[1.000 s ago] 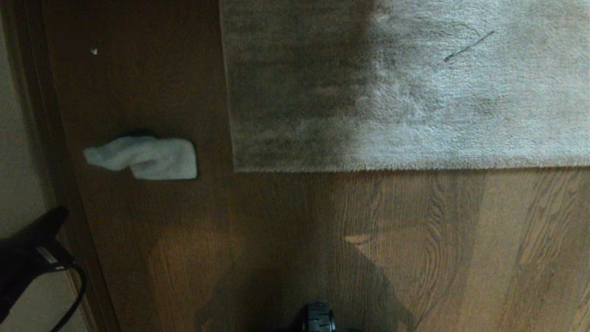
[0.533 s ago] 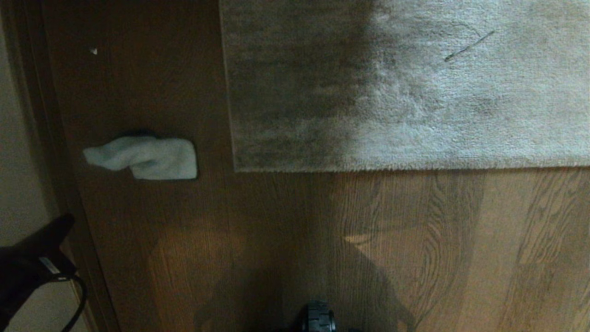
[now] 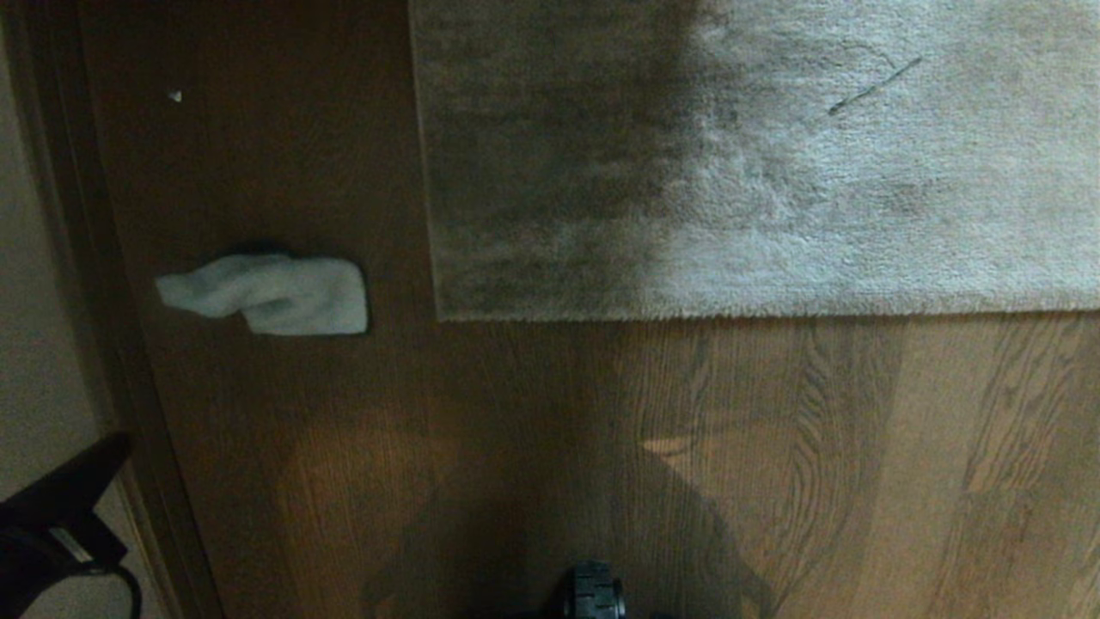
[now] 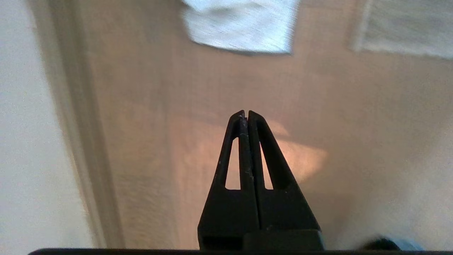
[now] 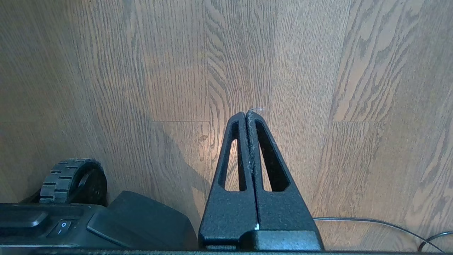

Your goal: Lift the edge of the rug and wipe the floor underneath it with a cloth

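A large grey-beige rug (image 3: 756, 155) lies flat; its edge (image 3: 730, 315) and square corner (image 3: 440, 316) rest on the brown wood floor (image 3: 533, 447). The pale cloth (image 3: 275, 297) lies crumpled on the floor left of that corner, also in the left wrist view as the cloth (image 4: 240, 28). My left gripper (image 3: 116, 443) is low at the left, well short of the cloth, shut and empty; the left gripper (image 4: 245, 113) shows its fingers pressed together. My right gripper (image 5: 249, 114) hangs shut and empty over bare floor, outside the head view.
A pale wall and dark baseboard (image 3: 51, 258) run along the left. My base wheel (image 3: 595, 593) shows at the bottom centre; the wheel (image 5: 72, 180) and a thin cable (image 5: 382, 223) lie near the right gripper. Open floor lies between me and the rug.
My left gripper has drawn back and up toward the picture's lower left corner. The cloth, the rug and the right arm have not moved.
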Controlling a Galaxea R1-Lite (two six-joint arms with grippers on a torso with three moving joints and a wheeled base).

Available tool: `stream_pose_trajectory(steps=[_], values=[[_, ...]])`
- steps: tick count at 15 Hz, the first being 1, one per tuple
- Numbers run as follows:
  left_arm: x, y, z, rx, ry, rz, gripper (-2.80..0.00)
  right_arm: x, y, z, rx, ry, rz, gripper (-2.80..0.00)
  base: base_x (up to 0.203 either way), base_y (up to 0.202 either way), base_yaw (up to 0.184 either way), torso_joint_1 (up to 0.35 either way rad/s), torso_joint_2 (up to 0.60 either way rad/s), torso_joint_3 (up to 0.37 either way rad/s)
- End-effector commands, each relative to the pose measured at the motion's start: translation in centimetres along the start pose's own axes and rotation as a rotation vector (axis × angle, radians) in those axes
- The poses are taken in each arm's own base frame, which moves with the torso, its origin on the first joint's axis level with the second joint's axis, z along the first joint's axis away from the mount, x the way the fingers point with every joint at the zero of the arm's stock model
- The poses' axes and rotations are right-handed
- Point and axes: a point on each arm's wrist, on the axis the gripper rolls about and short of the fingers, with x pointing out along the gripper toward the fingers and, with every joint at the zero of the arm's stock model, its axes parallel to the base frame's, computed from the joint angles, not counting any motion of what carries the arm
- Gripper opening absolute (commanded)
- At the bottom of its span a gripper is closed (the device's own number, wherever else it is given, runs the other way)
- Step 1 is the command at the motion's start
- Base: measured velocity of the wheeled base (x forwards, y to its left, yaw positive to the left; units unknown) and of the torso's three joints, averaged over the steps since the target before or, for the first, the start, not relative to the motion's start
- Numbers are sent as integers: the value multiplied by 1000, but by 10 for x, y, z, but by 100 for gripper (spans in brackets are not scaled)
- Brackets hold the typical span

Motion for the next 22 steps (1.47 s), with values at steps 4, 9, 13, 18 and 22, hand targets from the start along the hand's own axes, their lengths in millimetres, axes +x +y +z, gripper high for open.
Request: stream_pose_trajectory(steps=[4, 9, 13, 18, 22], values=[[-35, -13, -6, 6, -13, -120, -280, 0, 0, 0, 0, 1, 0, -280, 0, 0, 0, 0, 0, 0], [-69, -12, -21, 12, -8, -184, -280, 0, 0, 0, 0, 1, 0, -280, 0, 0, 0, 0, 0, 0], [-88, -8, -37, 16, 5, -190, -280, 0, 0, 0, 0, 1, 0, -280, 0, 0, 0, 0, 0, 0], [-94, -6, -50, 53, 70, -175, -280, 0, 0, 0, -1, 1, 0, -280, 0, 0, 0, 0, 0, 0], [-95, -5, -57, 59, 137, -173, -280, 0, 0, 0, 0, 1, 0, -280, 0, 0, 0, 0, 0, 0]])
